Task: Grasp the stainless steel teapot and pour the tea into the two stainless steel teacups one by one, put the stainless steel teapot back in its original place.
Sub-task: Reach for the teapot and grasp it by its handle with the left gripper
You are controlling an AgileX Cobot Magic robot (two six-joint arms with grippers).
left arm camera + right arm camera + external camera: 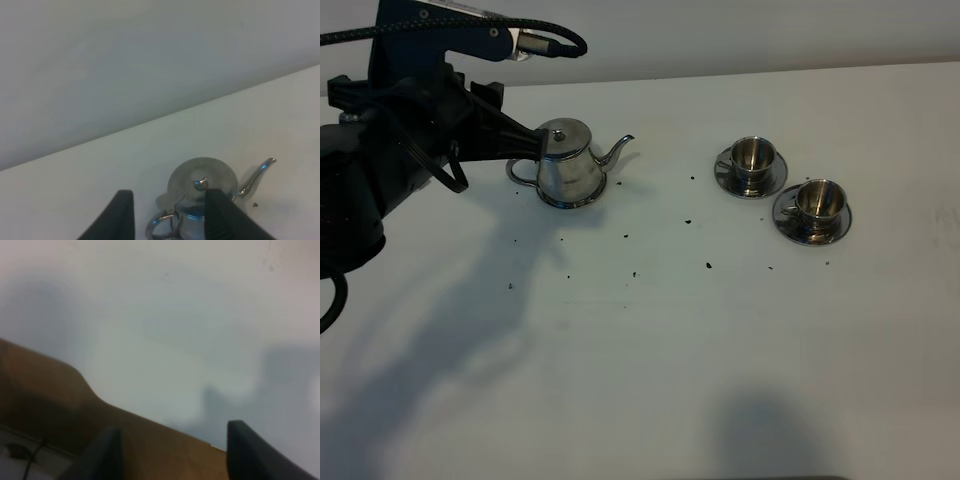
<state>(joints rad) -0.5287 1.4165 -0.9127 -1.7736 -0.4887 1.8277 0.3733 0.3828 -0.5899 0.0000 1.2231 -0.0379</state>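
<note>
2 teacups [752, 158] [818, 202] are sitting toward the far-right corner from above; the teapot [568, 165] is standing nearer the far-left corner, handle [520, 172] facing the left gripper [527, 143]. Left wrist: open fingers [220, 215] are up in the air, gripping nothing. Right wrist: the right gripper [172, 440] is gaping, empty.

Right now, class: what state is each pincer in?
Left pincer: open, empty.
Right pincer: open, empty.
</note>
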